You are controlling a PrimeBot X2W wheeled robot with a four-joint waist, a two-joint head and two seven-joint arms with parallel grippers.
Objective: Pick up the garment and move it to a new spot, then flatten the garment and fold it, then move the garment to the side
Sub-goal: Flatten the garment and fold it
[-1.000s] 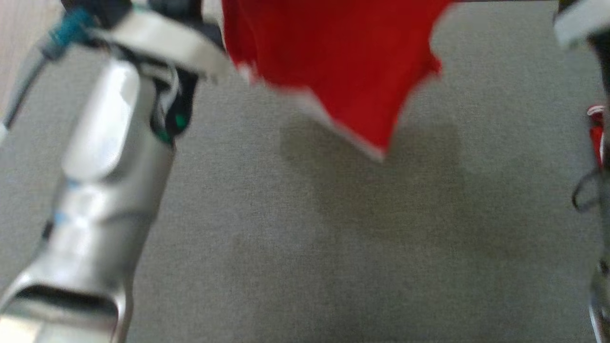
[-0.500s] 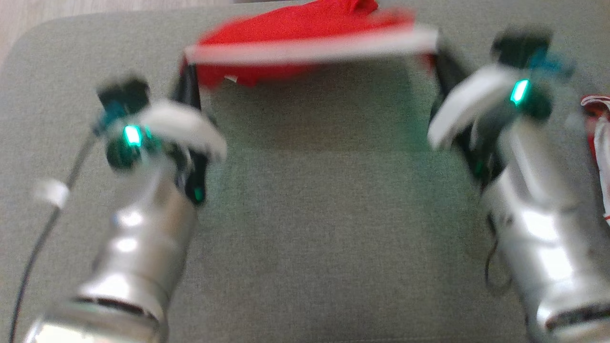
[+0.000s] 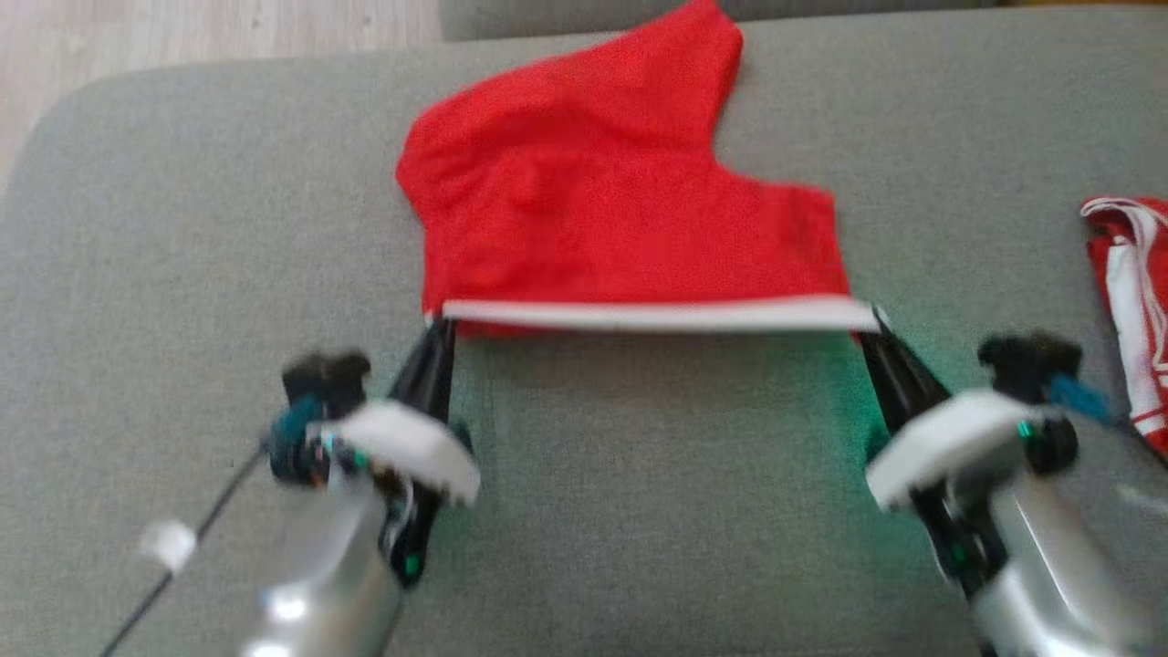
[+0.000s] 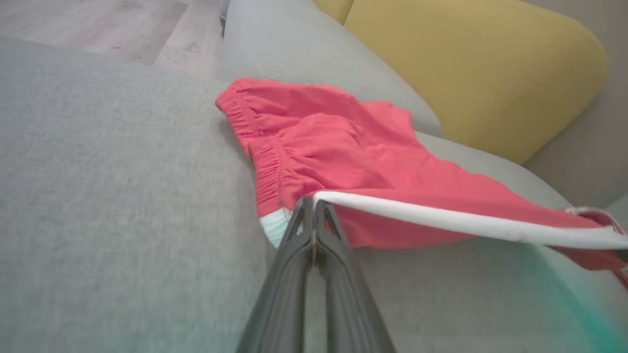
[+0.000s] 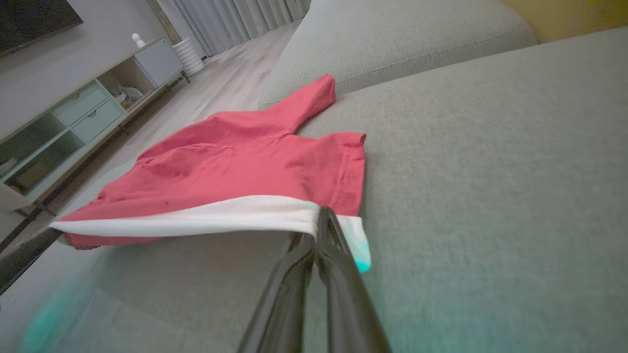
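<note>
The red garment (image 3: 620, 219) is lying on the grey sofa seat (image 3: 182, 228), upper middle of the head view. Most of it rests on the cushion, with one leg poking toward the top edge. Its white hem (image 3: 657, 316) is pulled into a straight band across the middle of the frame and looks lifted a bit off the seat.

The left gripper (image 3: 436, 330) has its jaws pinched tight on the left end of that hem. The right gripper (image 3: 876, 321) is clamped on the right end the same way. Both wrist views show the white edge caught right at the closed tips.

Another red-and-white piece of cloth (image 3: 1131, 283) sits at the right edge of the head view, well apart from the garment. A yellow cushion (image 4: 471, 63) sits in the upper right of the left wrist view.
</note>
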